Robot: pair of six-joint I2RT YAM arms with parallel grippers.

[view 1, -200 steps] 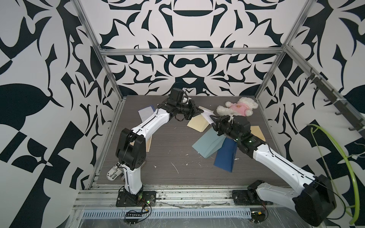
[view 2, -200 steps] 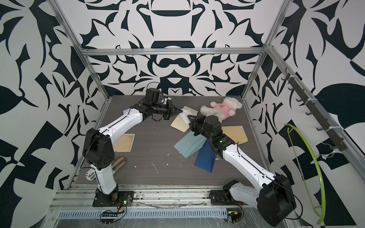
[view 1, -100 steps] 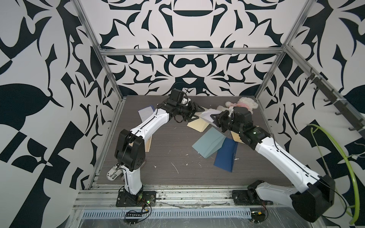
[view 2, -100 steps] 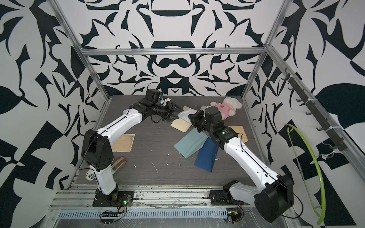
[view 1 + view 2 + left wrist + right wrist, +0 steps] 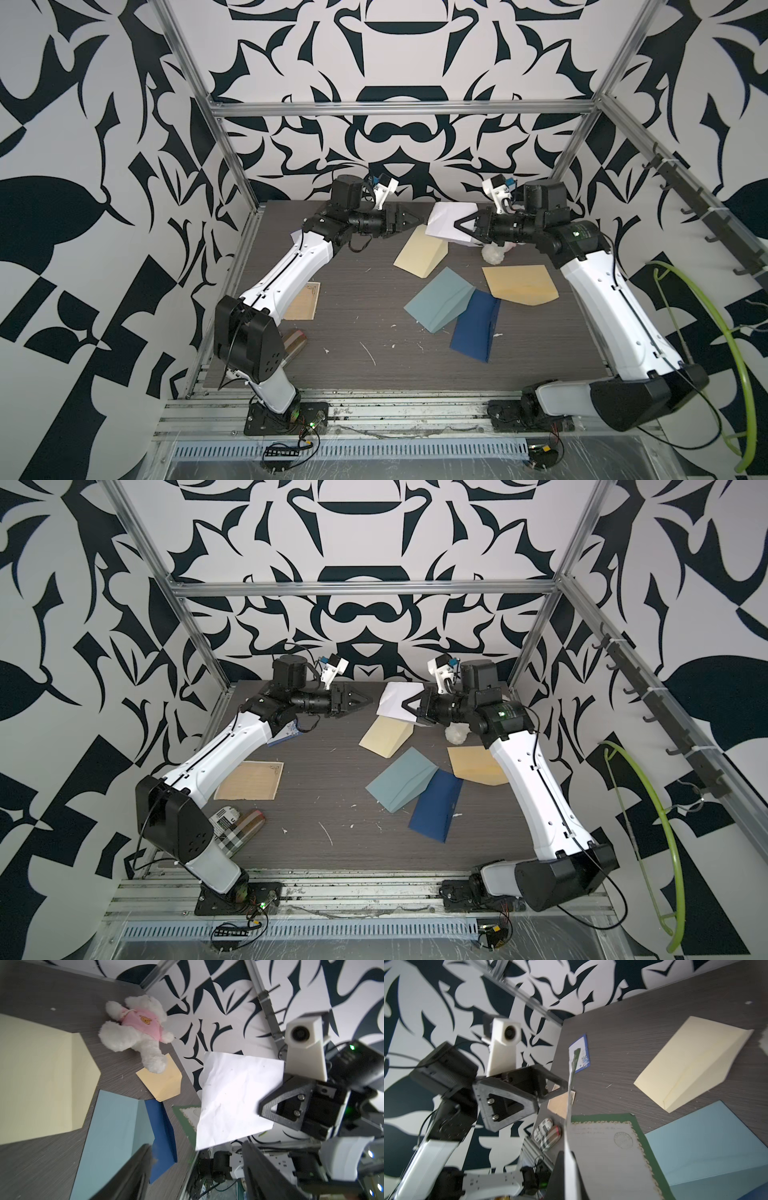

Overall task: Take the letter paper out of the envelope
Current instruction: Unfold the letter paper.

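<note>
Above table (image 5: 353, 291), right fingers (image 5: 284, 1094) pinching paper (image 5: 234, 1101) edge

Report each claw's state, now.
Left claw: open, empty.
Right claw: closed, holding the paper.

Letter paper (image 5: 442, 218) in right pincer (image 5: 457, 225), just beside left pincer (image 5: 419, 217), above the table's (image 5: 353, 324) rear
</note>
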